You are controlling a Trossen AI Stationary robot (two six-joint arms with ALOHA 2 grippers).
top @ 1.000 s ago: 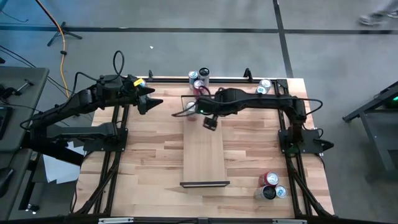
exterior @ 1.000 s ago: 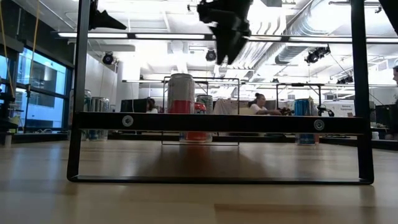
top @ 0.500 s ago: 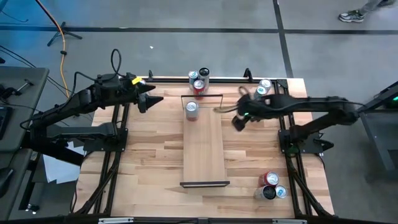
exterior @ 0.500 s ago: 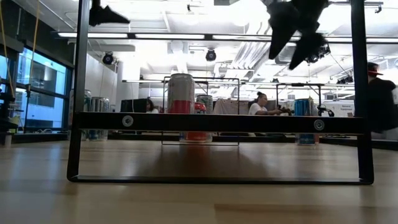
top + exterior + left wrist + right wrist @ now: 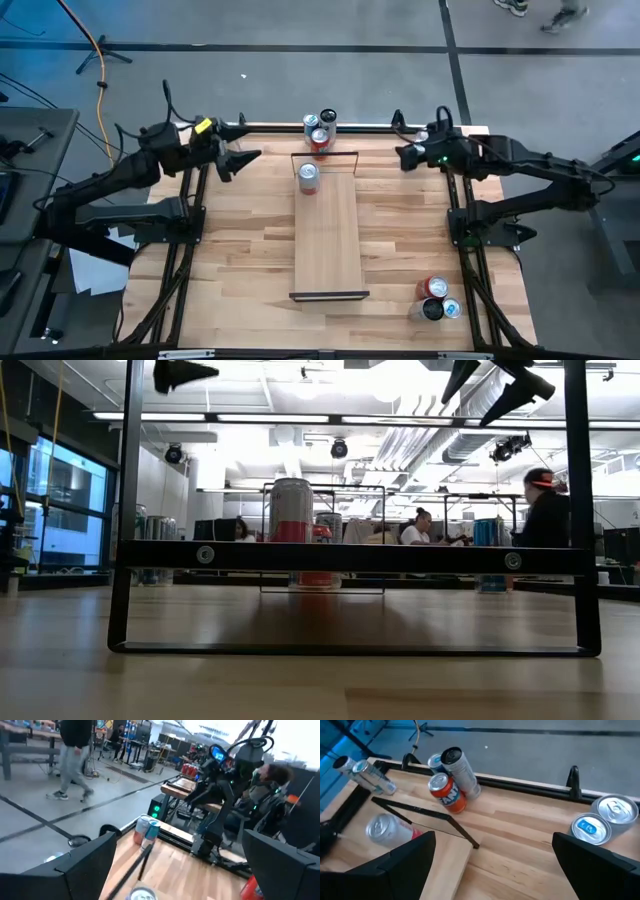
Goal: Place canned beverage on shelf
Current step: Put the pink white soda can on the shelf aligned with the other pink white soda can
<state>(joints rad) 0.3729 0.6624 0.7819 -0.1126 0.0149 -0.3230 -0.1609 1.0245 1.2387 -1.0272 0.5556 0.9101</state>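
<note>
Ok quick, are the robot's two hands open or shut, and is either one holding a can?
Left gripper: open, holding nothing, up by the table's far left.
Right gripper: open, holding nothing, near the far right edge.

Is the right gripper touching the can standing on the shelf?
Apart. The high view shows the right gripper open near the table's far right edge, bare tabletop between it and the can on the shelf.

Grey floor (image 5: 300,80) — bright ceiling lights (image 5: 240,417), windows (image 5: 60,510) at one side.
</note>
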